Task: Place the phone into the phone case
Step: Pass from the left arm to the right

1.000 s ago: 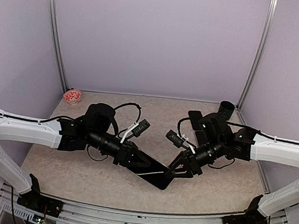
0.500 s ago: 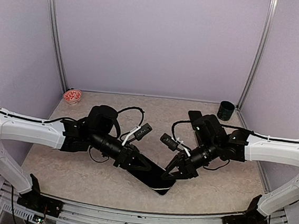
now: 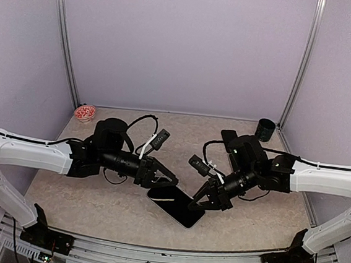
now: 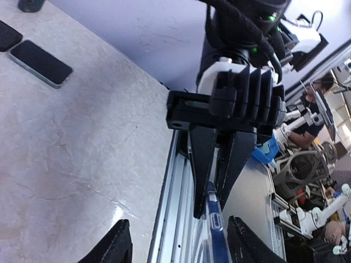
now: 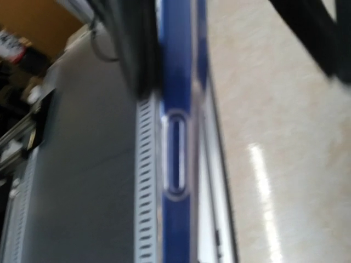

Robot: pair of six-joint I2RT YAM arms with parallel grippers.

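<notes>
1. The pale marbled surface (image 3: 94, 204) carried the whole scene. The phone was held in the air above it, toward its near edge, about midway between the two arms.
2. The phone (image 3: 177, 206), a dark slab with a blue edge, sat angled, with one end pointing at each arm. It did not rest on the surface.
3. The right tool (image 3: 201, 202) was clenched on the phone's right end. In the left wrist view its two fingers pinched the blue edge from both faces.
4. The left tool (image 3: 165, 181) stood spread at the phone's left end, grasping nothing. In its own wrist view its fingers flanked the phone's edge without touching it.
5. A flat dark slab (image 4: 41, 63) with a pale rim lay well beyond the phone, on the far right of the surface. Whether this was the case could not be told.
6. A dark cup (image 3: 265, 129) stood farther from the phone than that slab, at the far right corner.
7. A small red bowl (image 3: 85, 112) sat well away from the phone, at the far left corner.
8. A side button (image 5: 175, 159) showed on the phone's blue edge in the blurred right wrist view.
</notes>
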